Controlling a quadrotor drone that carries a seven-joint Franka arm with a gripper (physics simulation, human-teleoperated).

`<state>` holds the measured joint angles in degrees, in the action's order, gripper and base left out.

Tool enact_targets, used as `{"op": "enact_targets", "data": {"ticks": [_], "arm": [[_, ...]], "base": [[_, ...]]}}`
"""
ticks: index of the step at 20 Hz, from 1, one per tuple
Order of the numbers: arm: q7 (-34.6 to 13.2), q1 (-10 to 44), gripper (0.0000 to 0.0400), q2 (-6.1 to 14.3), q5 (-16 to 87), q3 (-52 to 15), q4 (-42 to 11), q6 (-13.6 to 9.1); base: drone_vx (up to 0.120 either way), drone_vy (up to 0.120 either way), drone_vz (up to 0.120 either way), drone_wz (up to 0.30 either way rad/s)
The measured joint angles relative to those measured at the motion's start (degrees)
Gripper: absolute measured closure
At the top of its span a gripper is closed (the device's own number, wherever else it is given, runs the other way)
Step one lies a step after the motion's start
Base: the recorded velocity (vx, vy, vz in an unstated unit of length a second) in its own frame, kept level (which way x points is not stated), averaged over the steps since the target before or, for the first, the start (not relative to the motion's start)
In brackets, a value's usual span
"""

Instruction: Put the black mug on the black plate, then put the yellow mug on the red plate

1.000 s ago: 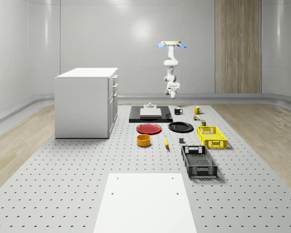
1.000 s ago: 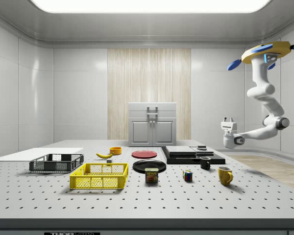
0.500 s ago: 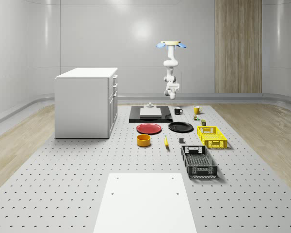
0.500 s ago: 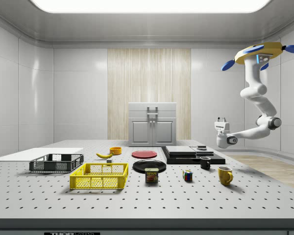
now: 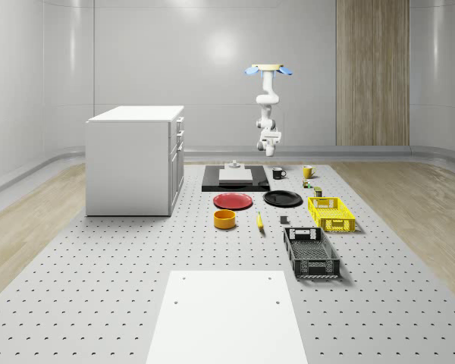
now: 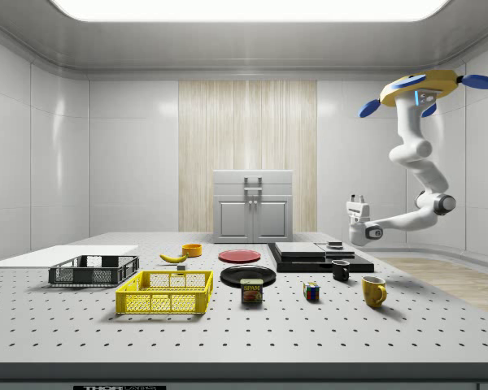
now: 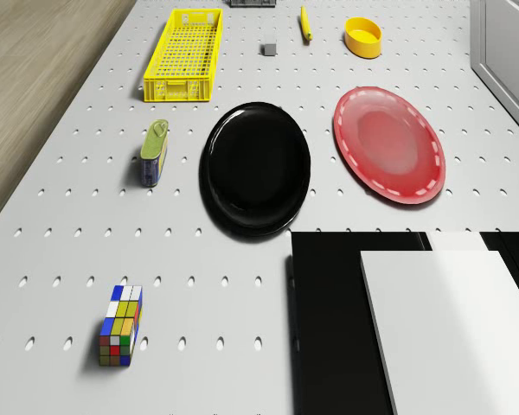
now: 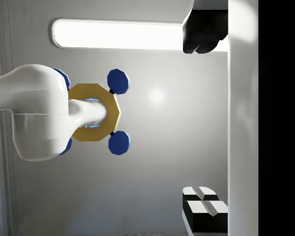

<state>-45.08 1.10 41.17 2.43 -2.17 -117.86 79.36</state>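
Note:
The black mug [image 5: 278, 174] [image 6: 341, 270] and the yellow mug [image 5: 308, 171] [image 6: 374, 291] stand on the table's far end. Closer in lie the black plate [image 5: 282, 199] [image 7: 255, 169] and, beside it, the red plate [image 5: 233, 201] [image 7: 389, 156]; both are bare. The drone [image 5: 268, 70] [image 6: 427, 84] hovers high beyond the mugs. Its arm hangs down and bends, so my gripper [image 6: 357, 197] [image 5: 270, 136] points upward, well above the black mug. The wrist view faces the ceiling and the drone, and the gripper [image 8: 205, 118] is open there, fingers far apart and holding nothing.
A black slab [image 5: 235, 182] with a white block sits beside the black mug. A white cabinet [image 5: 136, 159] stands at the whole-scene view's left. A yellow basket [image 5: 331, 213], black basket [image 5: 311, 252], yellow bowl [image 5: 225, 219], banana [image 7: 304, 23], can [image 7: 154, 151] and Rubik's cube [image 7: 121, 337] lie around the plates.
The drone and arm have shifted toward the side view's left, bringing the upturned gripper closer over the black mug. The mugs and plates have not moved.

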Motion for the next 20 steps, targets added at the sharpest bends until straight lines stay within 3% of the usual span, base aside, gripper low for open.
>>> {"op": "enact_targets", "data": {"ticks": [7, 10, 13, 16, 20], "arm": [[-0.79, 1.30, 0.0000, 0.33, 5.94, -4.22, -0.66, 0.39], [-1.56, 2.54, 0.0000, 0.61, 11.50, -8.15, -1.58, 0.65], [-2.88, 4.54, 0.0000, 1.18, 20.35, -14.30, -3.81, 1.07], [-5.24, 7.67, 0.0000, 2.33, 33.64, -23.17, -8.79, 1.75], [-11.37, 14.30, 0.0000, 5.15, 57.91, -37.69, -21.50, 2.44]], "base": [[0.114, 0.000, 0.000, 0.000], [0.000, 0.000, 0.000, 0.000], [0.000, 0.000, -0.107, 0.000], [0.000, 0.000, -0.120, 0.000], [0.000, 0.000, -0.120, 0.000]]}}
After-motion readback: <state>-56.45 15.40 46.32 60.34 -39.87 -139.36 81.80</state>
